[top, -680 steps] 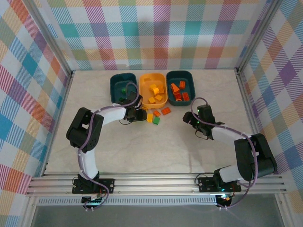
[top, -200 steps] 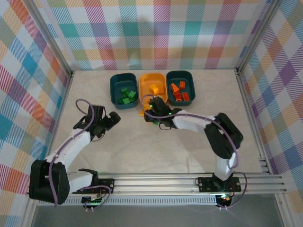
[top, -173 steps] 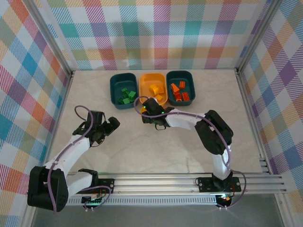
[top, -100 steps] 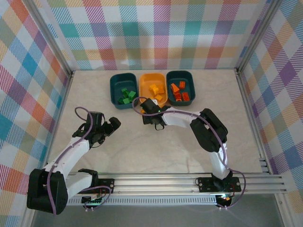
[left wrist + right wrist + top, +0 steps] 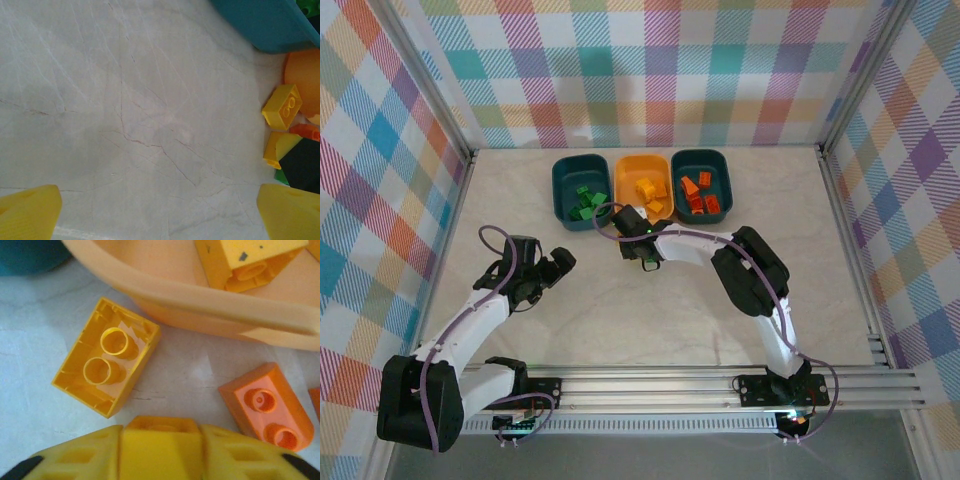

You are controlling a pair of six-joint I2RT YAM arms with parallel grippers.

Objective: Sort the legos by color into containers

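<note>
From above, the left gripper [image 5: 558,266] hangs over bare table [image 5: 650,320], jaws wide apart; the right gripper [image 5: 632,238] sits at the near rim of the yellow-orange tub [image 5: 642,158]; left wrist: yellow fingers [image 5: 30,212] stand far apart; an upturned yellow brick [image 5: 282,106] lies beside that tub; right wrist: the fingers [image 5: 75,457] clamp a yellow lego [image 5: 160,440]; the upturned yellow brick [image 5: 107,382] and an orange-red brick [image 5: 265,405] lie just outside the rim.
</note>
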